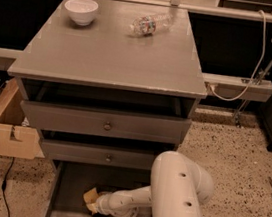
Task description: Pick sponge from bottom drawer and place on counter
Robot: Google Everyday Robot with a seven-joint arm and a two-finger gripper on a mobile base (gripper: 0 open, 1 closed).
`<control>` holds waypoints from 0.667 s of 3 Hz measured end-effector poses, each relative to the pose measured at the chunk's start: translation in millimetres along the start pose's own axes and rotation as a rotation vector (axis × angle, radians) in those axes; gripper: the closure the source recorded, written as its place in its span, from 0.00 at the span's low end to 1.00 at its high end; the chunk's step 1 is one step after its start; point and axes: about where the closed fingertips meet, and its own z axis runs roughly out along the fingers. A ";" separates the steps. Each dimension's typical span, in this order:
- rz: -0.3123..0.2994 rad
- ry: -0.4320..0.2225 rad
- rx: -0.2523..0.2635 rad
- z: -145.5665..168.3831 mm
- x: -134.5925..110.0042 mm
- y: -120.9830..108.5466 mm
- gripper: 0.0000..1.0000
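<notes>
The bottom drawer (70, 188) is pulled open at the foot of the cabinet and shows its dark grey floor. My white arm reaches down into it from the right. My gripper (91, 201) is low over the drawer floor, left of centre. A pale tan shape (89, 194) sits at the gripper's tip; I cannot tell whether it is the sponge or part of the gripper. The counter (108, 56) is the flat grey cabinet top above.
A white bowl (80, 10) and a plastic bottle (149, 24) lying on its side are at the back of the counter. Two upper drawers with round knobs (107, 125) stand slightly open above the gripper. A cardboard box (13, 138) is on the floor, left.
</notes>
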 end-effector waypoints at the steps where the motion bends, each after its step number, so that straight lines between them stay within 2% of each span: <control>1: -0.064 -0.132 0.021 -54.8 -19.9 -7.3 0.96; 2: -0.182 -0.300 -0.022 -93.9 -66.9 -0.5 1.00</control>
